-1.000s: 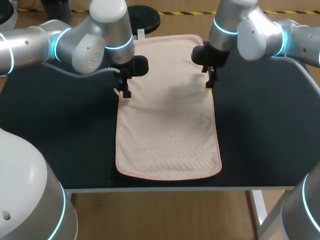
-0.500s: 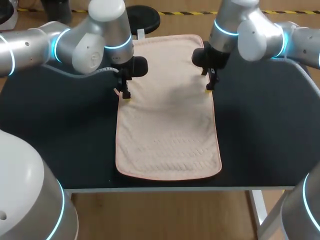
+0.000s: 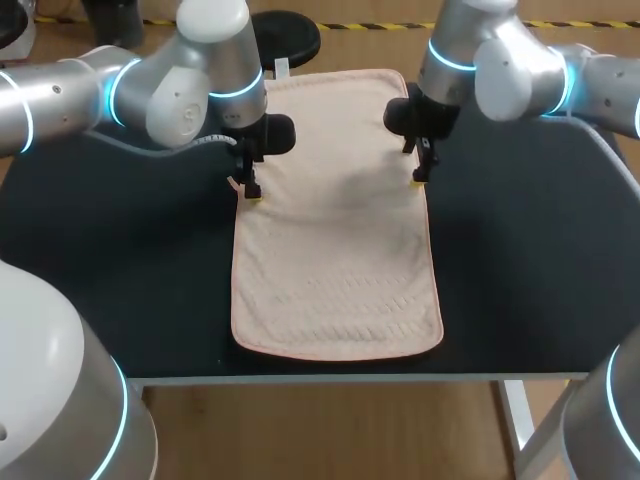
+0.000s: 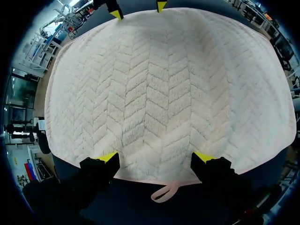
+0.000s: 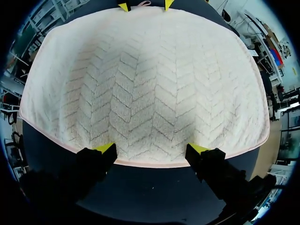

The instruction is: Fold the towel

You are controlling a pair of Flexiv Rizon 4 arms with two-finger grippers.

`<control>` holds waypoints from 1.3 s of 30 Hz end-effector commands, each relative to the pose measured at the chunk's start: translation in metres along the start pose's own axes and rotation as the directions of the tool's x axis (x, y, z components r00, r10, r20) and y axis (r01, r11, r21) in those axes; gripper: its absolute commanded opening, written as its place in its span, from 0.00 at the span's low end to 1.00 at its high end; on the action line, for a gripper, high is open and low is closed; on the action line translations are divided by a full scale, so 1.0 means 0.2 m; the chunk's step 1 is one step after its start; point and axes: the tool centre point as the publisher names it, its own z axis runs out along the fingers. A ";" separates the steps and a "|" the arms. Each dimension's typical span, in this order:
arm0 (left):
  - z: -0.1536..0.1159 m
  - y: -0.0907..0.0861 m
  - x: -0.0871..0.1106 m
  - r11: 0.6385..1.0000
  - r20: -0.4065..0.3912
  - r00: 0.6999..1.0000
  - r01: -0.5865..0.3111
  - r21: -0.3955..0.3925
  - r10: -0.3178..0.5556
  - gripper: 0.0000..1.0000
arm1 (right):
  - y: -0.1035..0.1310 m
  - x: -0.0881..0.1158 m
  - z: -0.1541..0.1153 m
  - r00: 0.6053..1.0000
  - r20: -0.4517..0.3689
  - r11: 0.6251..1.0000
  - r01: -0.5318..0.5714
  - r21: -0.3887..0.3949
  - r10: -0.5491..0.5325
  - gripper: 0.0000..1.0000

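The dark counter (image 3: 120, 280) carries a pale pink towel (image 3: 335, 240) lying flat, from the far edge almost to the front edge. The left pincer (image 4: 154, 158) is spread at the towel's left side and the right pincer (image 5: 152, 149) is spread at its right side. A small loop (image 4: 164, 193) sticks out of the hem beside the left pincer.

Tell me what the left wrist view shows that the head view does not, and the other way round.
Only the left wrist view: the left gripper with its two fingers standing open at the edge of the towel, a small loop on that edge between them, and the herringbone weave close up. Only the head view: the left arm, the right arm and the front edge of the table. Both: the towel lying flat, with the right gripper at its opposite long edge.
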 end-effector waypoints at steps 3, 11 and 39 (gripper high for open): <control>0.03 -0.01 -0.02 1.000 -0.011 1.000 -0.003 -0.006 0.003 1.00 | 0.01 -0.03 0.03 1.000 -0.021 1.000 0.004 -0.001 -0.004 1.00; 0.05 -0.01 -0.04 1.000 -0.019 1.000 -0.010 -0.002 0.010 1.00 | 0.01 -0.03 0.05 0.999 -0.041 1.000 0.006 0.001 -0.006 1.00; 0.08 -0.01 -0.01 1.000 -0.027 0.999 -0.020 0.015 0.020 0.00 | 0.01 0.00 0.05 1.000 -0.021 1.000 0.000 -0.003 0.000 0.00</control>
